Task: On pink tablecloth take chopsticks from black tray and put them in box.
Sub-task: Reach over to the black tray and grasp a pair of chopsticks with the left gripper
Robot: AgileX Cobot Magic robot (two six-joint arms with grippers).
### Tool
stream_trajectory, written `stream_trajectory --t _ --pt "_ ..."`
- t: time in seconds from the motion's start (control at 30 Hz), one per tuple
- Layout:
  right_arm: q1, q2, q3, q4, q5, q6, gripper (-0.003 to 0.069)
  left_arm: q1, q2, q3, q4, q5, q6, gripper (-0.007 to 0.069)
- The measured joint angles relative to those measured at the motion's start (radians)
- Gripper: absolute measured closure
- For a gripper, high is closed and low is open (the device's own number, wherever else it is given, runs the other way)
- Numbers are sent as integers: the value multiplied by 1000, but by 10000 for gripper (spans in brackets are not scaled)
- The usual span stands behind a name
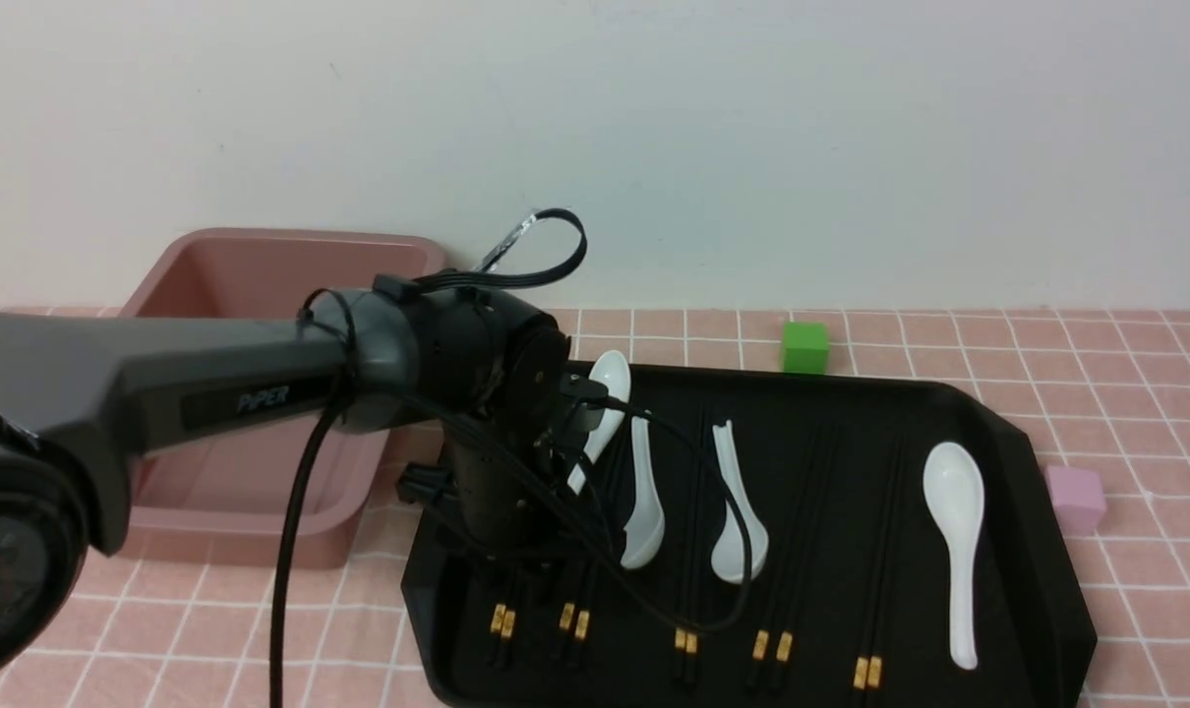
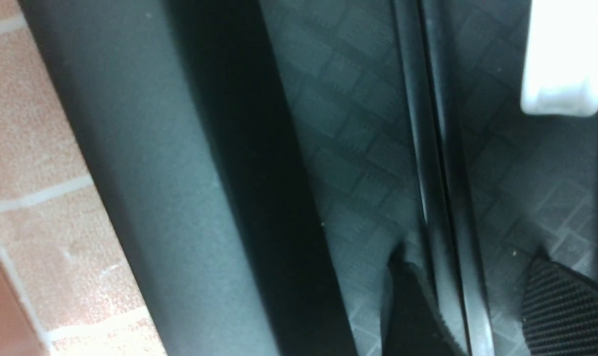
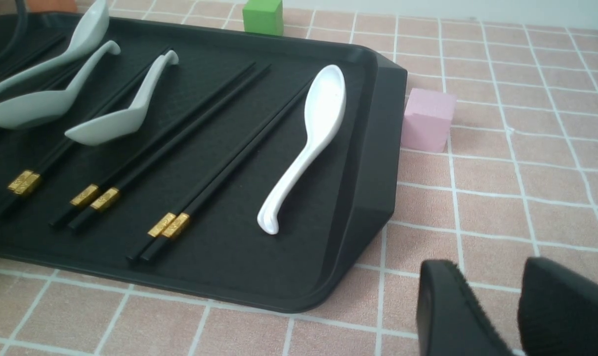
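Several pairs of black chopsticks with gold bands lie on the black tray on the pink tablecloth. My left gripper points down onto the tray's left part, its fingertips hidden behind the wrist. In the left wrist view the gripper is open and straddles one chopstick pair. One finger touches the pair and the other stands apart. The box stands left of the tray. My right gripper hovers empty over the cloth beside the tray's corner, fingers slightly apart.
Several white spoons lie among the chopsticks, and one handle end is close to the left gripper. A green cube sits behind the tray. A pink cube sits at the tray's right side. The wall is close behind.
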Motion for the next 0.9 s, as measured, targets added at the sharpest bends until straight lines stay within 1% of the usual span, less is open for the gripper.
stream_trajectory --t 0.17,0.27,0.33,0.47,0.6,0.9 --pt "0 0 0 0 0 0 419 0 5 -7 1 9 0 285" --pt "0 0 0 0 0 0 419 0 6 -7 1 9 -2 314" --pt "0 0 0 0 0 0 419 0 6 -7 -3 9 -16 347" --pt "0 0 0 0 0 0 419 -1 6 -7 -14 8 -55 444" --pt "0 0 0 0 0 0 419 -1 6 -7 -14 7 -73 496" --pt "0 0 0 0 0 0 419 -1 5 -7 -7 7 -104 498"
